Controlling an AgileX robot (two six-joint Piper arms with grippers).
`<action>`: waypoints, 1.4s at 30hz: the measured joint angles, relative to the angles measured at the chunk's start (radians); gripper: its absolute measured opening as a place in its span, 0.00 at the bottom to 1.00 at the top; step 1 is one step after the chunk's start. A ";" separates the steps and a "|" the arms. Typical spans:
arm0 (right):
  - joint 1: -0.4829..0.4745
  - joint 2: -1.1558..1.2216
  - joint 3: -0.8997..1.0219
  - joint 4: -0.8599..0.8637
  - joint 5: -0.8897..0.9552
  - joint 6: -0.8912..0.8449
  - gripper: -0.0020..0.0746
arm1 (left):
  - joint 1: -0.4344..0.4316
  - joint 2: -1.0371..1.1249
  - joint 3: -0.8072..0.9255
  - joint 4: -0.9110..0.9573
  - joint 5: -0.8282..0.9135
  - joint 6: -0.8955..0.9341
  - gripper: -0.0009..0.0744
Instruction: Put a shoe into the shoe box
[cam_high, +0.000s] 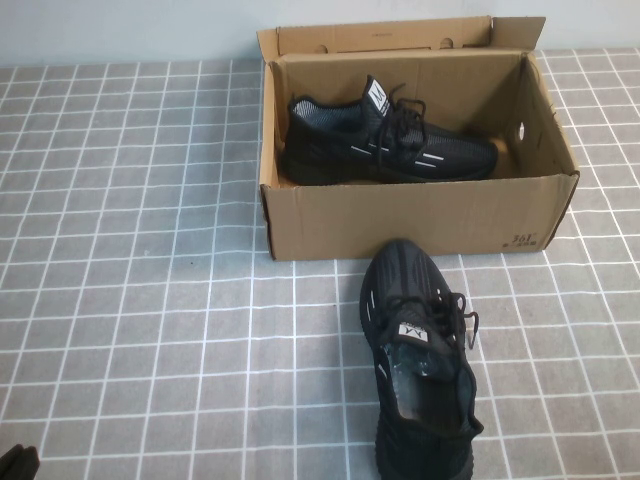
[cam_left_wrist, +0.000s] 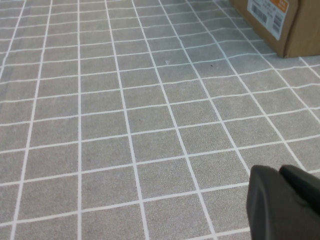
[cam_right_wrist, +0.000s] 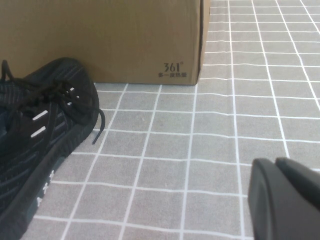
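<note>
A black mesh shoe (cam_high: 385, 143) sits upright inside the open brown shoe box (cam_high: 410, 218) at the back of the table. A second identical shoe (cam_high: 415, 355) stands on the table just in front of the box, toe toward it. The right wrist view shows this shoe (cam_right_wrist: 45, 135) beside the box's printed front wall (cam_right_wrist: 110, 40). My right gripper (cam_right_wrist: 276, 162) is shut and empty, low over the table to the right of that shoe. My left gripper (cam_left_wrist: 280, 172) is also shut and empty, far left near the front edge, where only a dark bit of it (cam_high: 18, 462) shows.
A grey cloth with a white grid (cam_high: 140, 250) covers the table. The box's flap (cam_high: 380, 36) stands upright at the back. A labelled corner of the box (cam_left_wrist: 280, 25) shows in the left wrist view, well away from the left gripper.
</note>
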 joint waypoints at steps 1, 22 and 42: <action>0.000 0.000 0.000 0.000 0.000 0.000 0.01 | 0.000 0.000 0.000 0.000 0.000 0.000 0.01; 0.000 0.000 0.000 0.607 -0.313 0.000 0.01 | 0.000 0.000 0.000 0.000 0.001 0.000 0.01; -0.001 0.572 -0.547 0.403 0.487 -0.021 0.01 | 0.000 0.000 0.000 0.000 0.001 0.000 0.01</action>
